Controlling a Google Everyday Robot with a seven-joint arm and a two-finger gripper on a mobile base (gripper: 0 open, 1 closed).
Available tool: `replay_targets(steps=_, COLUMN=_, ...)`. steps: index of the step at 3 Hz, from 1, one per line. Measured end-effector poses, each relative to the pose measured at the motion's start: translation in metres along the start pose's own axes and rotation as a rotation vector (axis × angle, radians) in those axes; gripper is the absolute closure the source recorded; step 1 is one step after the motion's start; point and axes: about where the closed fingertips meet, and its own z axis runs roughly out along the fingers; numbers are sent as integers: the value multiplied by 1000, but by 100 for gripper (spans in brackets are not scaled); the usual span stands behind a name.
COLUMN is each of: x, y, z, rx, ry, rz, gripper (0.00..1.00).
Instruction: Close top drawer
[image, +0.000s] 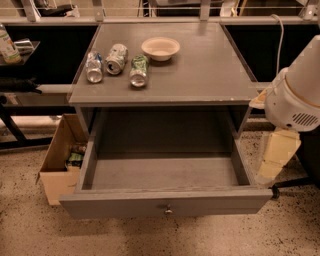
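Note:
The top drawer (165, 202) of the grey table stands pulled far out. Its long flat front panel faces me, with a small round metal knob (168, 209) at its centre. The drawer's inside (165, 172) is bare. My arm's white body (295, 95) and a cream gripper finger hang at the right, just beside the drawer's right front corner. The gripper itself is in view, open.
On the tabletop (210, 70) lie three cans (115, 62) and a shallow cream bowl (160, 48). An open cardboard box (62, 165) with items stands on the floor at the drawer's left. Dark shelving runs behind, and a black leg (12, 130) is at the left.

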Motion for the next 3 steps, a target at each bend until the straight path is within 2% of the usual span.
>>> replay_targets(steps=1, x=0, y=1, z=0, rx=-2, ry=1, rz=0, gripper=0)
replay_targets(steps=2, x=-6, y=9, z=18, rx=-12, ry=2, rz=-37, gripper=0)
replay_targets(steps=3, x=-20, y=30, z=48, rx=-31, ry=-19, rz=-113, gripper=0)
